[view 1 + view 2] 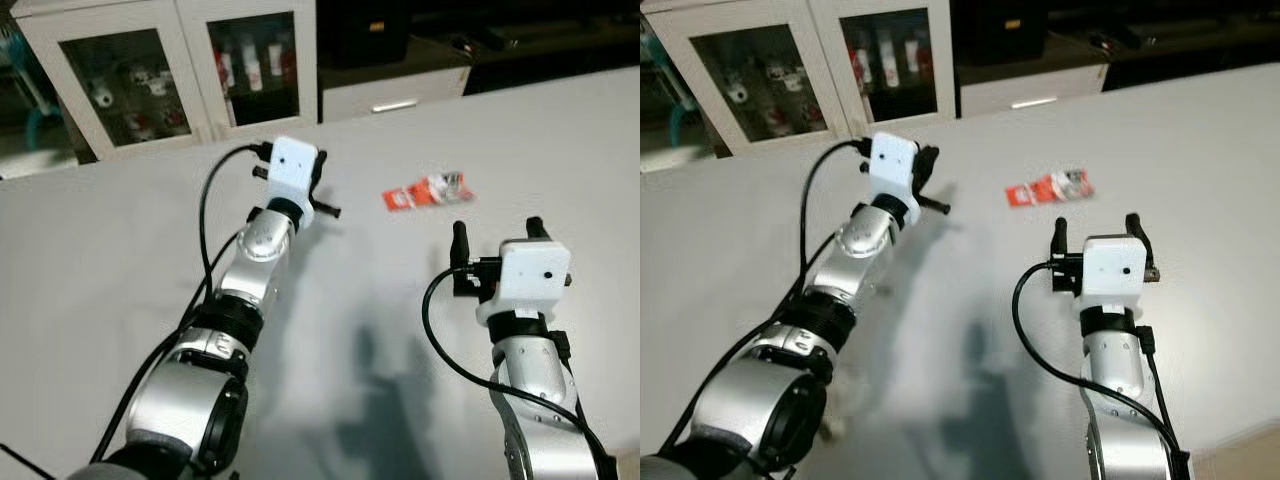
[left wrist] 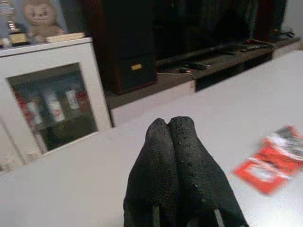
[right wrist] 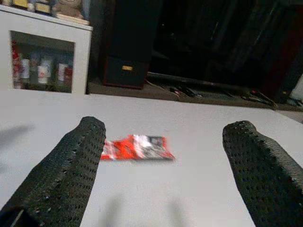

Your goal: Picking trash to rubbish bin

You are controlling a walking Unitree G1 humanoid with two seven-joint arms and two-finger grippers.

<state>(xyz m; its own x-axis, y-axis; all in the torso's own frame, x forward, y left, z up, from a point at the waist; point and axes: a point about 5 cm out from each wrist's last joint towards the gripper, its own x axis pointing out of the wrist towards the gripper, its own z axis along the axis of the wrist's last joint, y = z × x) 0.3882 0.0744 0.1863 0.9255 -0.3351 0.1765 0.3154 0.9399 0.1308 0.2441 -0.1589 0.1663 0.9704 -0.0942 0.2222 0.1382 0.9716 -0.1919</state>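
Note:
A red and silver wrapper (image 1: 428, 190) lies flat on the grey table (image 1: 120, 250), right of centre. My right gripper (image 1: 497, 232) hovers just short of it, open, with the wrapper (image 3: 136, 148) showing between and beyond its two fingers (image 3: 75, 161). My left gripper (image 1: 322, 195) is stretched out over the table to the left of the wrapper, its fingers (image 2: 170, 156) pressed together with nothing between them. In the left wrist view the wrapper (image 2: 272, 161) lies off to one side.
Beyond the table's far edge stands a white cabinet (image 1: 170, 70) with glass doors and bottles inside. Beside it is a dark low unit (image 1: 400, 60) with a white drawer front. Bare grey tabletop surrounds the wrapper.

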